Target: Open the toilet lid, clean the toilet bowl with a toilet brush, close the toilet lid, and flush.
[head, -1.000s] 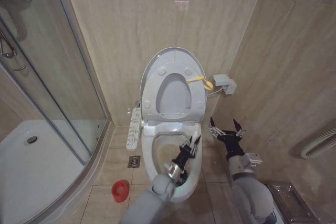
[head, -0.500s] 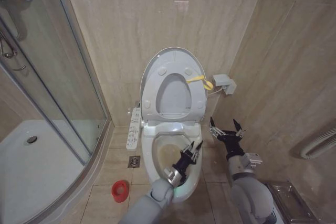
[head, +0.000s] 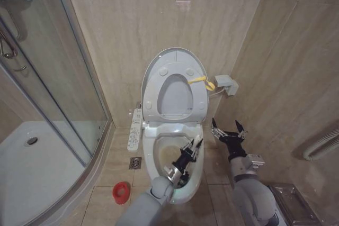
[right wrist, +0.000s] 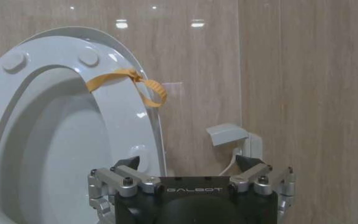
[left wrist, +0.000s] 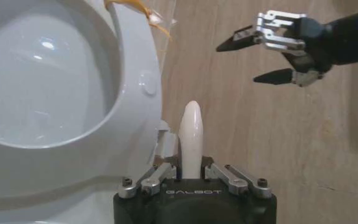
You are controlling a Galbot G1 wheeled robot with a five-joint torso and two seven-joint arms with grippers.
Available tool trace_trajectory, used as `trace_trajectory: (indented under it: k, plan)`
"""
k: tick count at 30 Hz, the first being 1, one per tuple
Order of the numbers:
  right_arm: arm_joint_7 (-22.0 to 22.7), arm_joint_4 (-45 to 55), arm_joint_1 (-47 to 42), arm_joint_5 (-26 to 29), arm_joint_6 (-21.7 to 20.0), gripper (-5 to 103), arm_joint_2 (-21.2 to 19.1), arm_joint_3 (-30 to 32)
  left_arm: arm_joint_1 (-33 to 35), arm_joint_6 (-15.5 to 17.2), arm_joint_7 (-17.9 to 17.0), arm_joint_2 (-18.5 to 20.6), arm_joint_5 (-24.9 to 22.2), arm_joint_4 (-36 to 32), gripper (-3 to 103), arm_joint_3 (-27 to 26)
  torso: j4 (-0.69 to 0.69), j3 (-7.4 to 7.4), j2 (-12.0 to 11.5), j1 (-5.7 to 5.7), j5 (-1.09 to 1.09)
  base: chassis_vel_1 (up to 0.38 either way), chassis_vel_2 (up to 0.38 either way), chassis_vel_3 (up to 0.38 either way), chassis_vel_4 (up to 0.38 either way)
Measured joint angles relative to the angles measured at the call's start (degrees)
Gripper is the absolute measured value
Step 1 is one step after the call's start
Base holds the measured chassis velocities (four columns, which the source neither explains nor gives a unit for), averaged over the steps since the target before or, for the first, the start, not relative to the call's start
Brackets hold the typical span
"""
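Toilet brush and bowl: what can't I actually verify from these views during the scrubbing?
- Toilet brush bristle head: in the left wrist view it lies behind the left gripper; in the head view the arm partly covers it.
- Contact between bristles and toilet bowl: hidden in the head view by the same arm.
- Bowl's near inner wall: hidden under that arm, so its stains can't be judged.
- Toilet lid: lower part cut off by the right gripper body in the right wrist view.

arms: grey shells; grippers: black, silver screwed knuckles (GALBOT lettering); fingertips: black
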Motion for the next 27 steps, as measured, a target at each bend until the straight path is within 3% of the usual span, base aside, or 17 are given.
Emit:
trace_trajectory:
  k: [6,16,27]
  plan:
    - [0.0,0.0,0.0,0.0,0.0,100,0.0,0.0,2.2,-2.3,2.0,-0.5,1.9,3.4,20,-0.8,0.02,-0.01,0.0,-0.01,-0.01,0.000,0.000,0.000,0.000]
    - [0.0,0.0,0.0,0.0,0.0,100,0.0,0.0,-0.3,-1.0,1.7,1.1,0.9,1.3,20,-2.0,0.00,0.00,0.0,0.00,0.00,0.000,0.000,0.000,0.000]
    - [0.0,0.0,0.0,0.0,0.0,100,0.0,0.0,1.1,-2.3,3.3,9.0,0.9,2.2,19,-4.4,0.03,0.00,0.0,0.00,0.00,0.000,0.000,0.000,0.000]
